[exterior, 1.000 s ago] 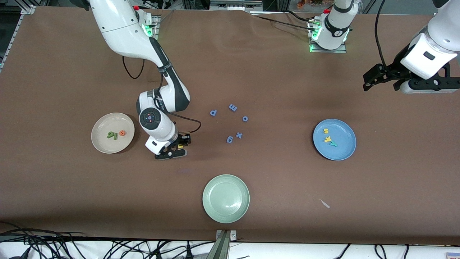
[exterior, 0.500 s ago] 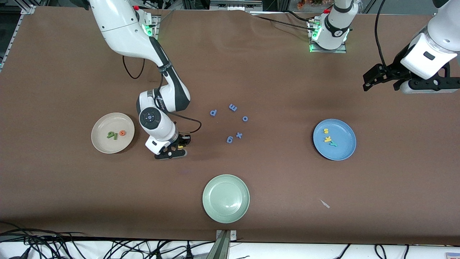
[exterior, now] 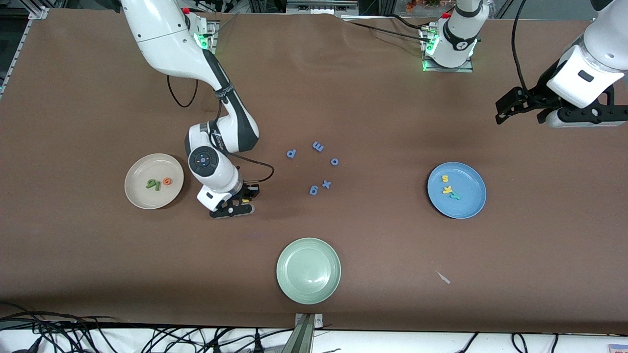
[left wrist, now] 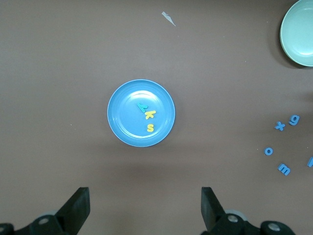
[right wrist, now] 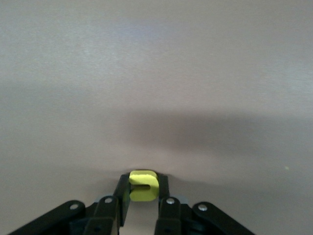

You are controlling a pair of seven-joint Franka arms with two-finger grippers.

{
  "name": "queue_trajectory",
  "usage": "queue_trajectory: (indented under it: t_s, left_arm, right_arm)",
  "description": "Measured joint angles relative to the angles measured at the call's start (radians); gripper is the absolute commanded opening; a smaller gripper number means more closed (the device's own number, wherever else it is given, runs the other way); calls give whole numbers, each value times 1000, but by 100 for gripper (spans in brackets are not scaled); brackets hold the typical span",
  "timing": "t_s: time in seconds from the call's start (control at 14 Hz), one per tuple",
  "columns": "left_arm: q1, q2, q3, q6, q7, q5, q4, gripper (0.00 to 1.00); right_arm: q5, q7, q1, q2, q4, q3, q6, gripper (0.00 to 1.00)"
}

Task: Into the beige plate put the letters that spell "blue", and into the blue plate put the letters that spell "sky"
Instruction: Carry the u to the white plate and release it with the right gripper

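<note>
Brown cloth covers the table (exterior: 373, 98); the right arm (exterior: 171, 44) reaches down to it between the beige plate and the blue letters, while the left arm (exterior: 588, 68) waits up at its own end of the table; the left gripper (left wrist: 144, 208) hangs high over the cloth with its jaws spread wide and nothing between them.

Three plates lie well apart; the beige plate (exterior: 142, 196) sits toward the right arm's end and holds the green b (exterior: 157, 185), the dark green l (exterior: 149, 185) touching it, and the orange e (exterior: 167, 181) just beside them; the blue plate (exterior: 468, 206) sits toward the left arm's end with the yellow s (exterior: 445, 179), the yellow k (exterior: 447, 189) and the teal y (exterior: 455, 196) close together in it; the pale green plate (exterior: 308, 270) lies nearest the front camera.

Low at the cloth near the beige plate, the right gripper (right wrist: 143, 192) has its fingers (right wrist: 122, 191) pressed against both sides of the yellow u (right wrist: 143, 186); five blue letters (exterior: 314, 164) are scattered between that gripper and the blue plate; a small pale scrap (exterior: 444, 278) lies nearer the front camera than the blue plate.
</note>
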Motion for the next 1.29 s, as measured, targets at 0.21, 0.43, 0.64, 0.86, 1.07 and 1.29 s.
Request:
queue_trajectory:
  t_s: [0.21,0.43,0.64,0.86,1.07,1.29]
  left_arm:
    - [0,0,0,0,0,0,0,100]
    - [0,0,0,-1,0,0,0,100]
    - [0,0,0,-2,0,0,0,100]
    - [0,0,0,-2,0,0,0,100]
    - [0,0,0,-2,0,0,0,100]
    - [0,0,0,-2,0,0,0,100]
  right_arm:
    - [0,-48,-30,-36,15,-22,-104,21]
    - [0,-163,-55,-86,14,-91,-242,20]
    - [0,-243,-64,-107,11,-177,-341,20]
    - [0,-303,-97,-107,4,-231,-420,22]
    - [0,-337,-166,-102,-12,-235,-440,100]
    - [0,-338,-184,-97,-13,-233,-442,100]
